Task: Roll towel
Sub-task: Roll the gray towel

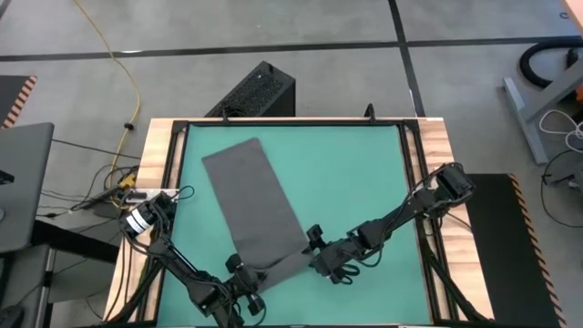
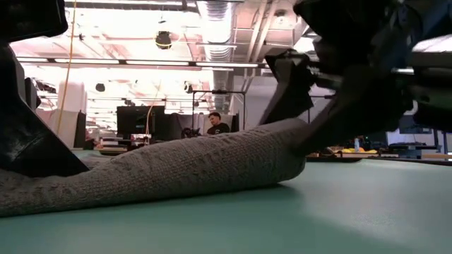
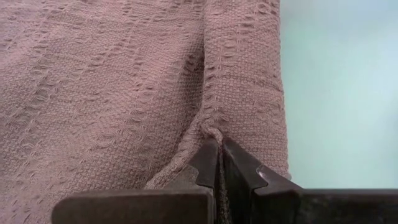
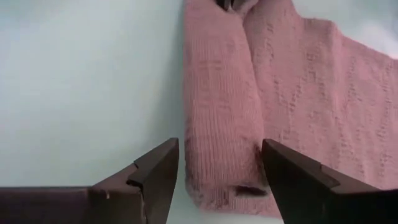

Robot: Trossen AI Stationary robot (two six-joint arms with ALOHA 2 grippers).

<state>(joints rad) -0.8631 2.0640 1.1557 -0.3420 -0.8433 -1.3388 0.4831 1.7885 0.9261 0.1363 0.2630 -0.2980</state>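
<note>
The dark grey towel [image 1: 250, 196] lies slantwise on the green mat [image 1: 355, 182], with its near end turned over into a short roll [image 2: 198, 166]. My left gripper [image 1: 244, 276] is shut on the roll's left end. My right gripper [image 4: 221, 168] is open at the roll's right end [image 4: 221, 186]. Its fingers stand on either side of that end, and I cannot tell whether they touch it. The far part of the towel lies flat. My left gripper pinches a pucker of cloth at the left end of the roll [image 3: 211, 127] between its two fingers [image 3: 239, 165]. The fingers slant down from the table's near left and point along the roll. The roll rests on the mat, and the flat towel spreads beside it.
Wooden rails [image 1: 159, 173] frame the mat on both sides. A black box [image 1: 260, 91] stands on the floor beyond the far edge, and cables [image 1: 127, 91] lie at the left. The mat's right half is bare. A person [image 2: 215, 123] sits far off in the room.
</note>
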